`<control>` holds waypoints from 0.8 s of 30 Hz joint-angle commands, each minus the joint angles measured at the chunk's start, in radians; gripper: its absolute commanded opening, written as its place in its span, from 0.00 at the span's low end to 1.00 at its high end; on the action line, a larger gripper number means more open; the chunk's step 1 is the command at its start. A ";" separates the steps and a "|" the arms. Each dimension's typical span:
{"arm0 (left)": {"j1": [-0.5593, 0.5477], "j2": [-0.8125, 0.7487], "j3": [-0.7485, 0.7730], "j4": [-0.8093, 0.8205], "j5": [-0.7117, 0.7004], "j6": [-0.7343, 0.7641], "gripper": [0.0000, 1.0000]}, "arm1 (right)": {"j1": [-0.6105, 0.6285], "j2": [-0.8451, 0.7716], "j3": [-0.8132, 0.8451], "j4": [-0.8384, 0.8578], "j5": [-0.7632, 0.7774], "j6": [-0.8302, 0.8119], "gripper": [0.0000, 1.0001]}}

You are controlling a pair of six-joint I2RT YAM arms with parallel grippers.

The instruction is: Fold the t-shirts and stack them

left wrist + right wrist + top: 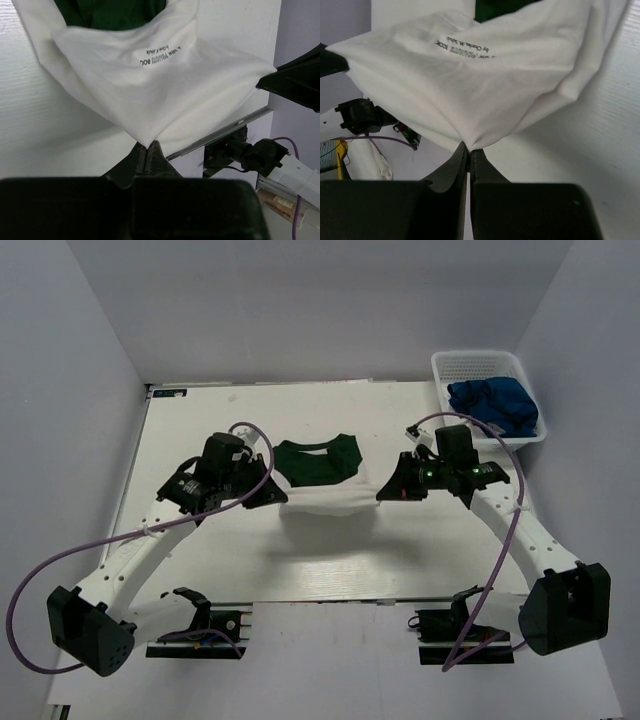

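A white t-shirt with dark green sleeves (325,485) hangs stretched between my two grippers above the table's middle. Its green part (318,460) lies toward the far side. My left gripper (278,495) is shut on the shirt's white left corner (145,142). My right gripper (384,493) is shut on its right corner (469,146). Small dark print shows on the white cloth in the left wrist view (160,56) and in the right wrist view (465,47). A royal blue t-shirt (495,405) lies crumpled in the basket at the far right.
A white mesh basket (470,365) stands at the table's far right corner. The white table (200,420) is walled on the left, back and right. Purple cables (100,540) loop off both arms.
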 commanded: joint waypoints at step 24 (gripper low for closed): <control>0.073 0.359 0.401 0.033 -0.561 -0.018 0.00 | -0.044 0.629 0.683 0.052 -0.146 0.039 0.00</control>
